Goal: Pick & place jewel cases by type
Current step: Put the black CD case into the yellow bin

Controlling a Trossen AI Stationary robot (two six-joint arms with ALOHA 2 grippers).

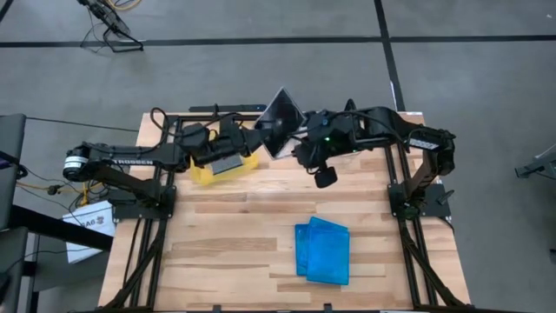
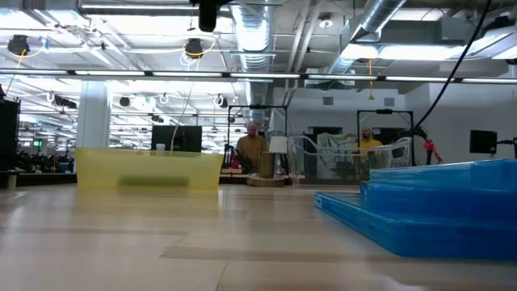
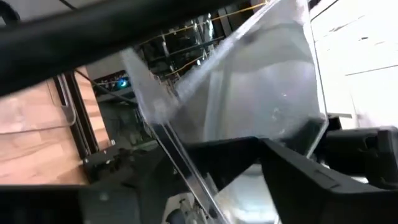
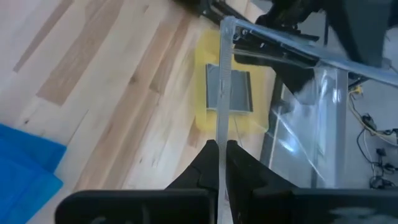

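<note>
Inside yellow tray (image 4: 205, 118) lies a clear-grey case (image 4: 229, 92).

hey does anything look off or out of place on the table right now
Yes: a clear-grey jewel case is tilted in mid-air between both arms near the yellow tray, pinched edge-on by the right gripper. The blue cases lie overlapping, slightly askew.

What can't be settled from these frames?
- Left gripper: whether it grips the clear case; high view too small, left wrist view blurred.
- Yellow tray: contents partly hidden under the left arm in high view; low view shows only its wall.
- Blue cases: count unclear, overlapping.
- Both arms: mostly absent from the low view.
</note>
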